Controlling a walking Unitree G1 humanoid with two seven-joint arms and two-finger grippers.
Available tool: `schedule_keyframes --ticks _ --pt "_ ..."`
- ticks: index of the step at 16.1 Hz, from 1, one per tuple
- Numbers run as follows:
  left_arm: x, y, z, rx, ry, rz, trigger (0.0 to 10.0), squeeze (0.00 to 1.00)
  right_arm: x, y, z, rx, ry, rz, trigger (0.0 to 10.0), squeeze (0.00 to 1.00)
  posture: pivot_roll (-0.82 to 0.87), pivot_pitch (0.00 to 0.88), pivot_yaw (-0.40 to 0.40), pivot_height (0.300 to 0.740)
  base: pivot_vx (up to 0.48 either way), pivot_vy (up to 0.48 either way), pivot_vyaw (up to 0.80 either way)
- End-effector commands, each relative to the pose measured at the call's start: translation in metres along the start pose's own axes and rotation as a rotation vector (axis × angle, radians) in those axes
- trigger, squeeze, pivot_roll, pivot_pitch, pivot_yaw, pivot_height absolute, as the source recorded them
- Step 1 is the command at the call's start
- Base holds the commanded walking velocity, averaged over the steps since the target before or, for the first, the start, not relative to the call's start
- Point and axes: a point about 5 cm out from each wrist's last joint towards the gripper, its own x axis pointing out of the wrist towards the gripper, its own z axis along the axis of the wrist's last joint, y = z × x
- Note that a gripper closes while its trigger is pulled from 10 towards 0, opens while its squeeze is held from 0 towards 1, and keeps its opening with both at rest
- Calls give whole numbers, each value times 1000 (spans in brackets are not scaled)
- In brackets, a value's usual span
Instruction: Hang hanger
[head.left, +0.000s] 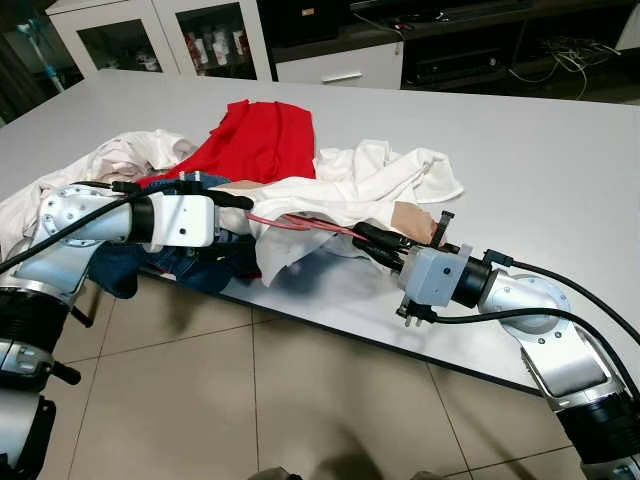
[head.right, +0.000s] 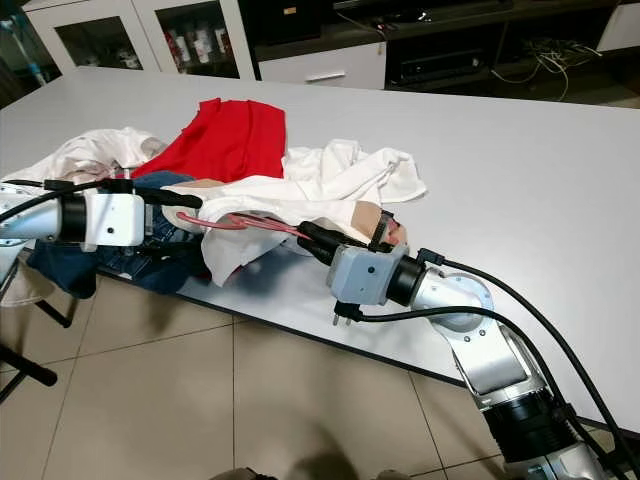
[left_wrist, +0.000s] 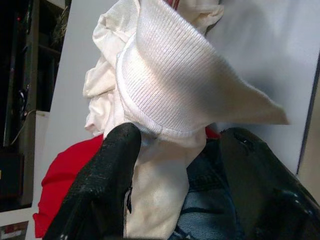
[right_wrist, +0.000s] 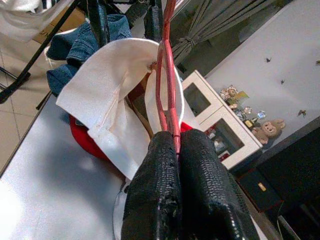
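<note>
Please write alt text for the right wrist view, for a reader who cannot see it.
The right gripper, jaws shut, pinches a thin red hanger threaded into a white shirt. Behind lie jeans and a grey table.

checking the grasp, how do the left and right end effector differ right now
The right end effector is shut on the red hanger; the left end effector is open around the white garment. The right one reaches in from the table's near edge, the left from there too. Both have black fingers.
</note>
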Motion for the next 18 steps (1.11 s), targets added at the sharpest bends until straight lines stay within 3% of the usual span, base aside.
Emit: schedule_keyframes --ticks 1,4,6,7,8,18 --pt "1 -1 -3 -2 25 -4 10000 0 6 -8 16 -32 -93 -16 10000 0 -126 0 127 740 0 0 0" --pt "3 0 -4 -1 12 31 9569 0 7 -11 21 -35 -120 -33 10000 0 -126 0 127 740 0 0 0" --pt "4 0 -5 2 1 45 4667 0 8 -14 25 -37 -144 -45 10000 0 -126 0 127 740 0 0 0" --pt "5 -1 -4 0 -9 49 3451 0 8 -15 27 -42 -150 -50 10000 0 -123 0 119 740 0 0 0" --pt "5 -1 -4 -4 -16 49 0 0 8 -16 27 -44 -153 -53 10000 0 -123 0 119 740 0 0 0" --pt "9 -12 -4 -81 -109 11 0 0 10 -21 33 -48 -191 -83 10000 0 -122 0 123 740 0 0 0"
